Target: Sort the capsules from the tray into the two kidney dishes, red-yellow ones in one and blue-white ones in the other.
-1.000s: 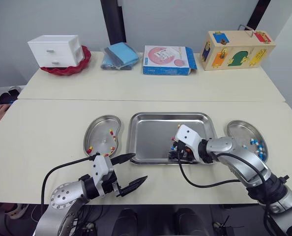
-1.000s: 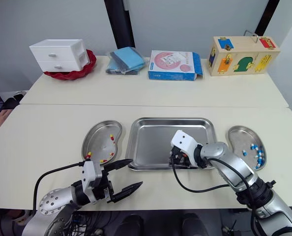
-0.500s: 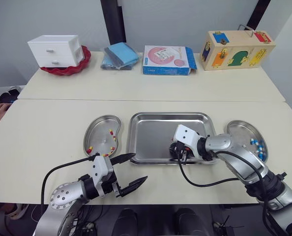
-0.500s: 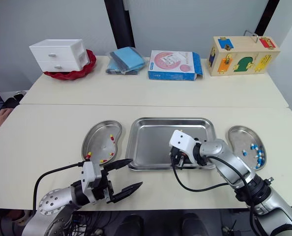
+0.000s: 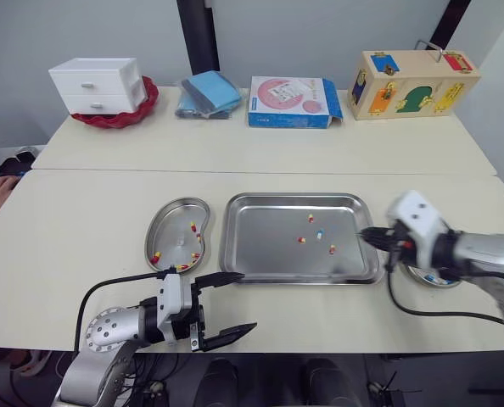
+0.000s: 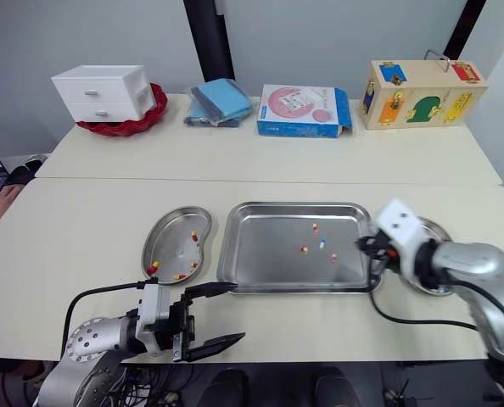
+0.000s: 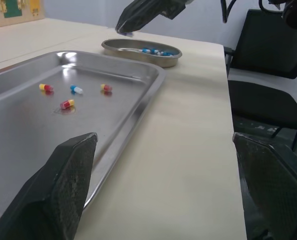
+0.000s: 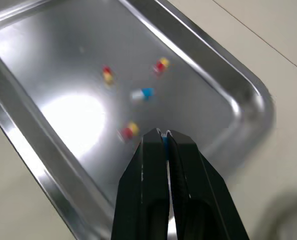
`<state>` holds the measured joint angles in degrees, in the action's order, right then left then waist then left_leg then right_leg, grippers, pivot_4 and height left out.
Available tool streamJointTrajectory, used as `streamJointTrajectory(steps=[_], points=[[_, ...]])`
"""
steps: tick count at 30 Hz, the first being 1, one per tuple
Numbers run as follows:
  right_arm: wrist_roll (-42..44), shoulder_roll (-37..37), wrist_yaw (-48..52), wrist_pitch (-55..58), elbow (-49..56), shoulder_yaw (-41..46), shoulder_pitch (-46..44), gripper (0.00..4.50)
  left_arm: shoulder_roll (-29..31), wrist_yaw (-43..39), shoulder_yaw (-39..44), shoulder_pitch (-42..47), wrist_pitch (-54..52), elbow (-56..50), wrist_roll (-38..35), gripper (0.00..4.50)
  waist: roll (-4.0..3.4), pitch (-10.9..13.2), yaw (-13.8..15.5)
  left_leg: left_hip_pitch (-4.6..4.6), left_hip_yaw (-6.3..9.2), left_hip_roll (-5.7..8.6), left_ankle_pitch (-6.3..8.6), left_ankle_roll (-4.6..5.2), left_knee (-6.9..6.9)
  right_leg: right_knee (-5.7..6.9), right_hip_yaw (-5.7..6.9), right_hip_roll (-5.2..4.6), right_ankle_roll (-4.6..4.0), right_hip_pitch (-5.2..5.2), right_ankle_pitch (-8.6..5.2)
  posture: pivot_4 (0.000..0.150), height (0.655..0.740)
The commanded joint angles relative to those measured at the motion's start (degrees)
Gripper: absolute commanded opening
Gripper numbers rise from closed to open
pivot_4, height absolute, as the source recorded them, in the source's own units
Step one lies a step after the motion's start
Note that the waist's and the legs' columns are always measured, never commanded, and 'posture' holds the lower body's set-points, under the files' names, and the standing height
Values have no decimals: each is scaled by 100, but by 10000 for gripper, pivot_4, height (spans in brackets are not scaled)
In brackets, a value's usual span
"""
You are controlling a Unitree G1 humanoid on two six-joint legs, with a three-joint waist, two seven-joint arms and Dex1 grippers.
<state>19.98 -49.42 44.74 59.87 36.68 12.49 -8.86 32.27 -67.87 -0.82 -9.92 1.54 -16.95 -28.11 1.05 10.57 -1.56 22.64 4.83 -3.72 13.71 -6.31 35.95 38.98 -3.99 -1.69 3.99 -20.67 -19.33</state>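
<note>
four capsules [image 5: 319,234] lie in the tray [image 5: 269,246]. my right claw [image 5: 363,235] pinches a blue capsule [image 8: 164,143] over the tray's right rim, beside the right kidney dish [image 7: 128,55]. my left claw [image 5: 246,301] gapes wide above the counter [image 5: 65,229].

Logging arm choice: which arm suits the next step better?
Right. The right gripper, jaws shut on a blue capsule, is beside the blue-white dish; the left gripper hangs open, far off.
</note>
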Motion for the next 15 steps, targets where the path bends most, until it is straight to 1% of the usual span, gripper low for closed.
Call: streamJointTrajectory(steps=[1,3,6,11,13,15], points=[[60,-250,96,-11,180,938,607,311,-66,-167,-2,102,200,34,-178,45000,-1,0,-2,0,-1,0,0,0,0,0,-1,0,0,0,0,1500,7400],[-41,-372,104,-119,85,1254,1015,311,-104,-220,-9,141,253,79,-209,45000,-1,0,-6,0,-2,0,0,0,1,0,-2,0,0,1,0,1500,7400],[-171,-476,28,-231,-77,1448,1395,311,-161,-281,-23,193,342,144,-222,45000,-1,-1,-31,-3,-4,0,0,0,1,0,-5,0,1,1,0,1500,7400],[-429,-447,-373,-419,-323,1321,1458,311,-203,-321,-35,231,411,199,-208,45000,-3,-1,-29,-7,-6,0,0,0,1,1,-8,1,1,3,0,1500,7400],[-537,-448,-495,-529,-413,1264,1466,5573,-215,-324,-31,226,429,198,-196,45000,-2,-1,-25,-6,-6,1,0,0,2,1,-8,1,1,4,0,1500,7400],[-583,-452,-565,-626,-462,1245,1487,9785,-224,-326,-23,220,428,194,-191,45000,-3,-1,-25,-6,-6,1,0,0,2,0,-8,1,2,4,0,1500,7400]])
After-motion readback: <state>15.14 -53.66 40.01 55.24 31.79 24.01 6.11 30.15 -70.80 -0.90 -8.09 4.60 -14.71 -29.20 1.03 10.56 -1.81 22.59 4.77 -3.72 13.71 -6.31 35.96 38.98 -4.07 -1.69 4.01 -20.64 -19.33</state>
